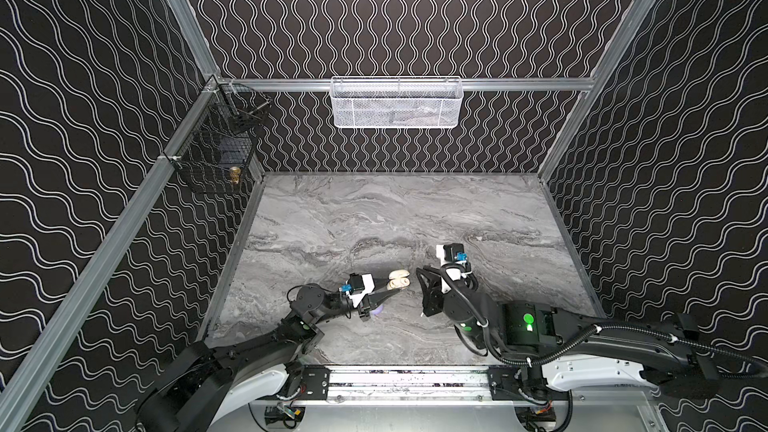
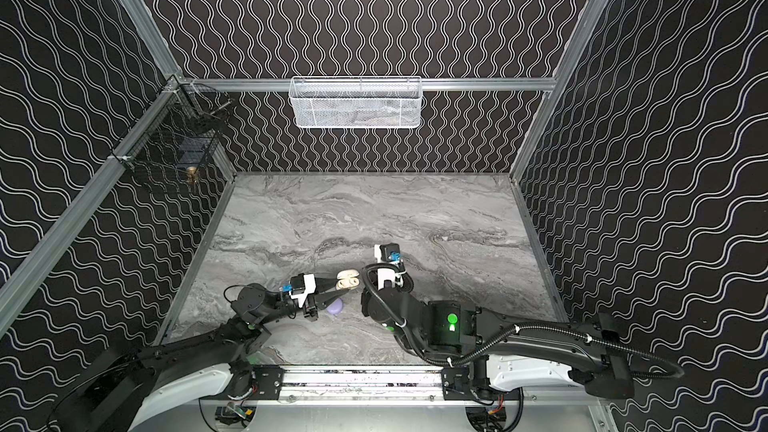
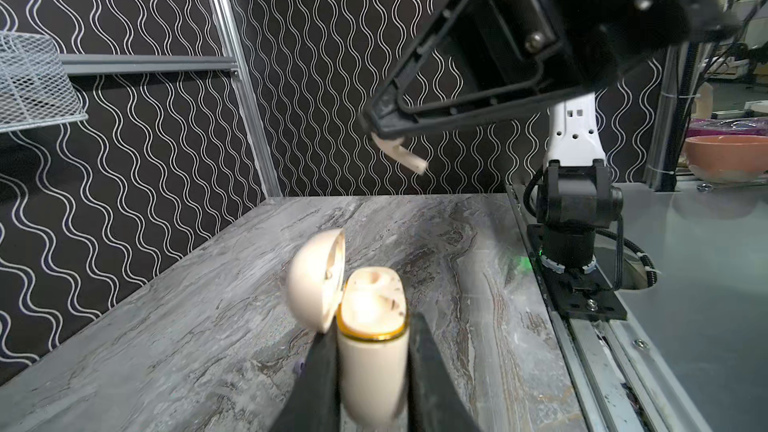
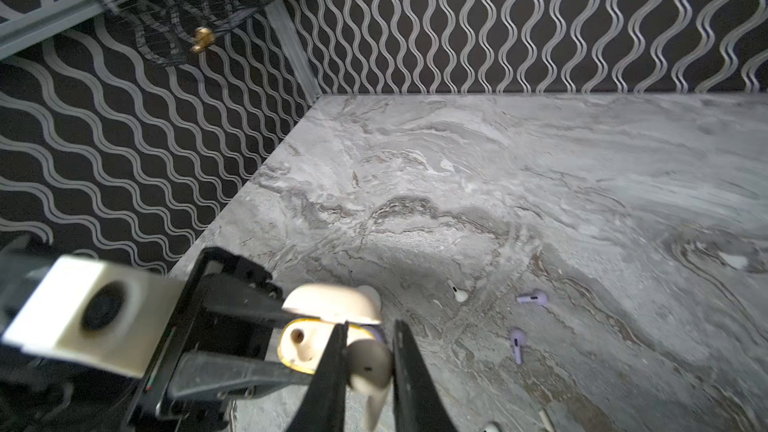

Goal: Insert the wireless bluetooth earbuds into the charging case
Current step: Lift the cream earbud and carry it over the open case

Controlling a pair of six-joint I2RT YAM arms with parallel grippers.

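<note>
Your left tool (image 3: 372, 326) is gripping the open case (image 3: 370, 367); right tool (image 4: 370, 326) is pinching a cream earbud (image 4: 370, 363); lavender earbuds (image 4: 532, 297) are lying loose.

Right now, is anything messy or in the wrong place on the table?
Yes. Two lavender earbuds and a white earbud lie scattered on the marble table, outside any case. The cream case, lid open, sits in the left gripper; the right gripper pinches a cream earbud.
</note>
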